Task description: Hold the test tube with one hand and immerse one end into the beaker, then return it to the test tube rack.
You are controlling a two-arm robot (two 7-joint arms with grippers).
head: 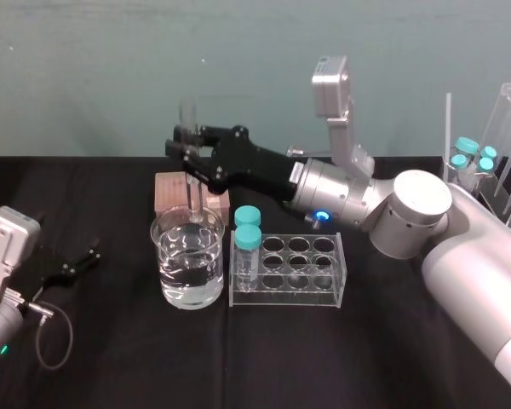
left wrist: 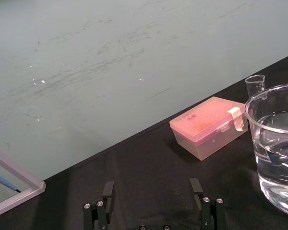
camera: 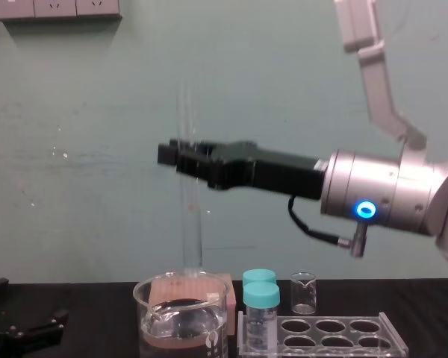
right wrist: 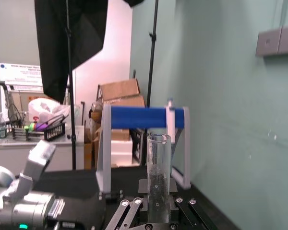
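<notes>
My right gripper is shut on the test tube and holds it upright over the beaker. In the chest view the test tube hangs from that gripper, its rounded lower end close above the rim of the beaker, which holds water. The right wrist view shows the test tube standing between the gripper fingers. The clear test tube rack stands just right of the beaker. My left gripper rests open on the table at the left, away from everything.
Two turquoise-capped vials stand at the rack's left end. A pink box sits behind the large beaker and a tiny beaker behind the rack. A clear stand with more capped vials is at the back right.
</notes>
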